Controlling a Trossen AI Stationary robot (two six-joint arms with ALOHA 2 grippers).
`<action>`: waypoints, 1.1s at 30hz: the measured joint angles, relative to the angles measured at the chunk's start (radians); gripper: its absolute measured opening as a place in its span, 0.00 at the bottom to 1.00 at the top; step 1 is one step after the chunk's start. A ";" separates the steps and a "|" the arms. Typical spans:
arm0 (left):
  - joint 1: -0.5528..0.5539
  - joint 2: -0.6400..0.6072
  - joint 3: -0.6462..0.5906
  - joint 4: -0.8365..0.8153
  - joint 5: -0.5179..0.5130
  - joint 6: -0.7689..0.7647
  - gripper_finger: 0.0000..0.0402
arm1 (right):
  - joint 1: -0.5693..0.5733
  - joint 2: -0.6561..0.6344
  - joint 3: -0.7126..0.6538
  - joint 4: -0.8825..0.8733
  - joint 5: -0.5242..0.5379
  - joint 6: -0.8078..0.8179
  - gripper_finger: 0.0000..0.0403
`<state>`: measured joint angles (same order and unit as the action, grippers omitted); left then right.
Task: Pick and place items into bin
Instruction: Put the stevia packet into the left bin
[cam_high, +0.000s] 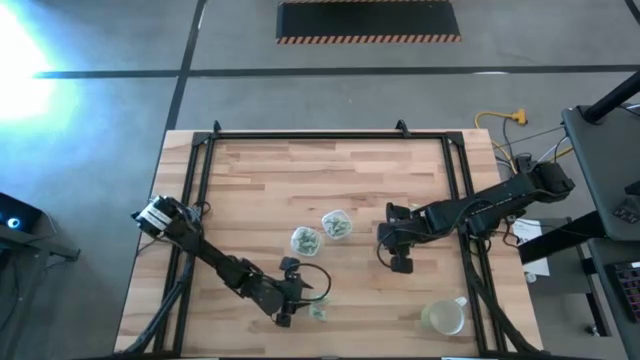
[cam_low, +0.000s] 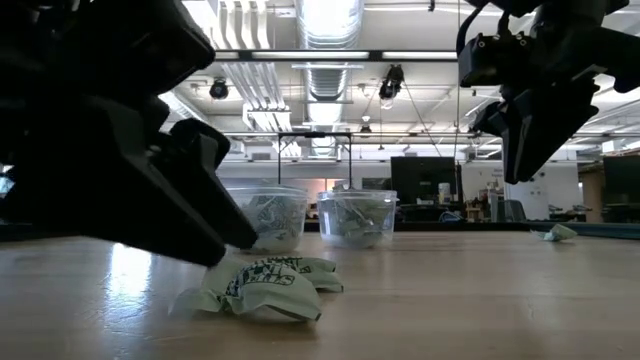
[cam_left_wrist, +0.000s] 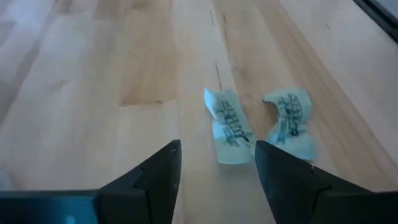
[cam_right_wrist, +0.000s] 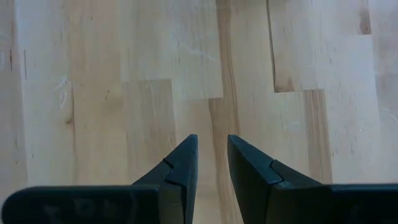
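Green-and-white wrappers (cam_left_wrist: 230, 127) lie on the near worktop (cam_high: 260, 180), just ahead of your left hand (cam_left_wrist: 217, 171)
Its fingers gape, empty: lower, pinch one wrapper, carry it to a tub (cam_high: 305, 240); right hand (cam_right_wrist: 211, 158) hovers narrowly parted, empty

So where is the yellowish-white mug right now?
In the high view, the yellowish-white mug sits at the table's near right corner, below the right gripper, far from the two small clear tubs.
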<state>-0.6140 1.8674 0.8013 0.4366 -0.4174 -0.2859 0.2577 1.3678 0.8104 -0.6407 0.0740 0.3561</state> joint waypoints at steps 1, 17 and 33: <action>0.002 0.007 0.000 0.002 0.007 0.000 0.47 | 0.000 0.000 0.000 0.000 0.000 0.000 0.19; 0.026 0.043 0.017 0.008 0.102 0.000 0.40 | 0.000 0.000 0.000 0.004 0.002 0.000 0.18; 0.043 0.043 0.014 0.001 0.098 0.031 0.01 | 0.000 0.000 -0.001 0.005 0.005 0.000 0.18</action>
<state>-0.5705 1.9102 0.8158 0.4374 -0.3199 -0.2549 0.2577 1.3682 0.8093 -0.6357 0.0788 0.3557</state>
